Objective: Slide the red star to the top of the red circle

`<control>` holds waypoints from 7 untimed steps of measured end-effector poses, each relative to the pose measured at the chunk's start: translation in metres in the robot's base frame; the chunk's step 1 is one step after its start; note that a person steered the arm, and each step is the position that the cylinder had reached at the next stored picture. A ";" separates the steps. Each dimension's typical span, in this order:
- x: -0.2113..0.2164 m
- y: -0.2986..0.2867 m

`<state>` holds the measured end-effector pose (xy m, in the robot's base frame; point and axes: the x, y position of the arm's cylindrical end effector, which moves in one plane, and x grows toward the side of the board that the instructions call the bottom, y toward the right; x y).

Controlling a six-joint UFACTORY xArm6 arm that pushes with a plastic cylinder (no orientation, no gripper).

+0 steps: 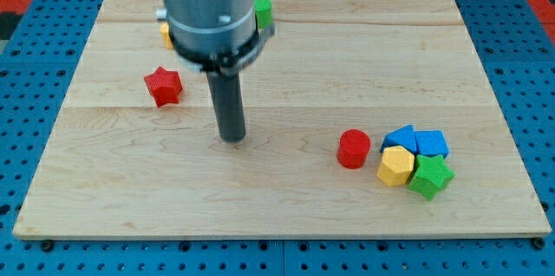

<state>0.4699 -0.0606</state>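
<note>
The red star lies on the wooden board at the view's left, a little above mid-height. The red circle stands at the view's lower right, just left of a cluster of other blocks. My tip rests on the board between them, to the right of and below the red star and clear of it, and well to the left of the red circle. The arm's grey body hangs over the board's upper left.
Right of the red circle sit a blue triangle-like block, a blue block, a yellow hexagon and a green star. A green block and a yellow block peek from behind the arm at the top.
</note>
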 end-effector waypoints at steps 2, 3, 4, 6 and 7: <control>-0.084 -0.075; -0.084 -0.138; -0.061 -0.155; -0.043 -0.069; -0.042 -0.015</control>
<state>0.4278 -0.0760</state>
